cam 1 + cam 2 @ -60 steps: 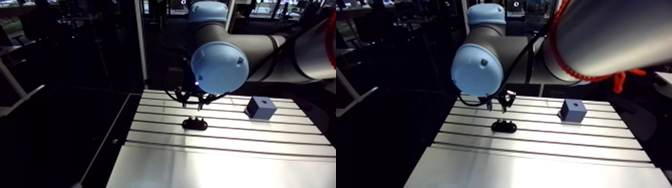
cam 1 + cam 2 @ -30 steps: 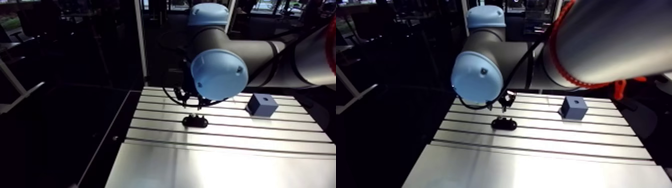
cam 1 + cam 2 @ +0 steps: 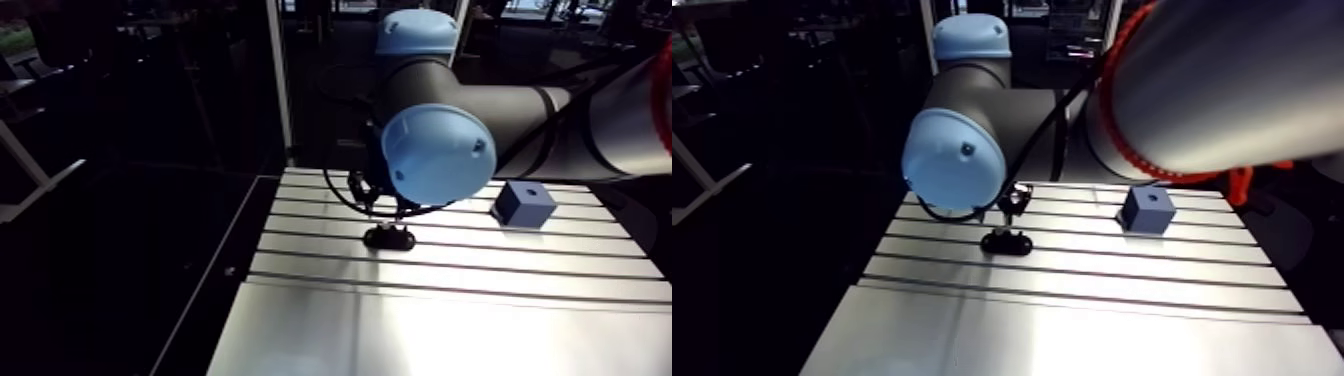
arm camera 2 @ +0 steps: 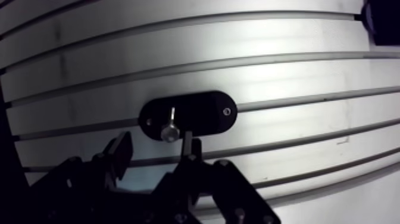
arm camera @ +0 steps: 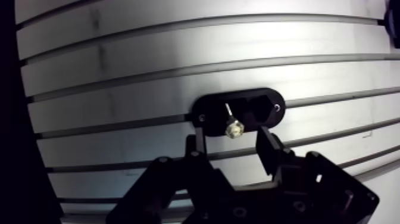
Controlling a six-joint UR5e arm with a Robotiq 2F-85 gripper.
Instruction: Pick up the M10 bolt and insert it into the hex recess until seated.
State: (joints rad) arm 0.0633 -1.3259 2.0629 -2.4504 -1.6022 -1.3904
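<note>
Slotted aluminium desk (image 3: 450, 320) carries a black oval plate (image 5: 208, 110) near its middle and a blue cube with a top hole (image 3: 523, 203) further right. A small silvery hex-headed bolt (image 5: 234, 128) rests on the plate, its thin shank pointing away. The black two-fingered hand (image 5: 231, 143) hovers over it, fingers spread either side of the head.
</note>
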